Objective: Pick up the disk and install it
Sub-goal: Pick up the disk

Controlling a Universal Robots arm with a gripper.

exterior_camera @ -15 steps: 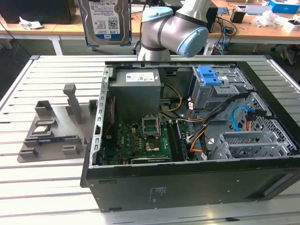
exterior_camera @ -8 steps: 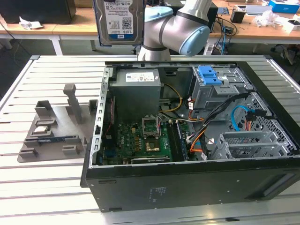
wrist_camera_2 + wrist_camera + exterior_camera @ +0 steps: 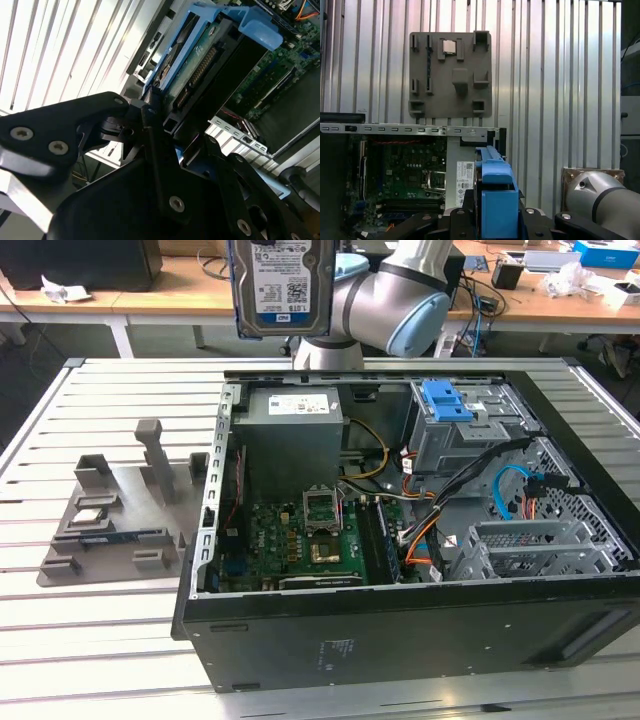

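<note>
Fingers clamped on the disk [image 3: 283, 285], the gripper [image 3: 496, 212] holds it above the computer case [image 3: 400, 640] at its far edge, where squareness likely matters.

I am holding the disk [image 3: 282, 285] aloft, and it is hanging upright, well above the open computer case [image 3: 400, 640], over the end where the grey power-supply box is sitting. It is a flat rectangular hard drive, showing its white-and-blue label to the exterior view. It is sitting clipped in its bright blue plastic carrier [image 3: 496, 197] (edge-on in both wrist views).
</note>
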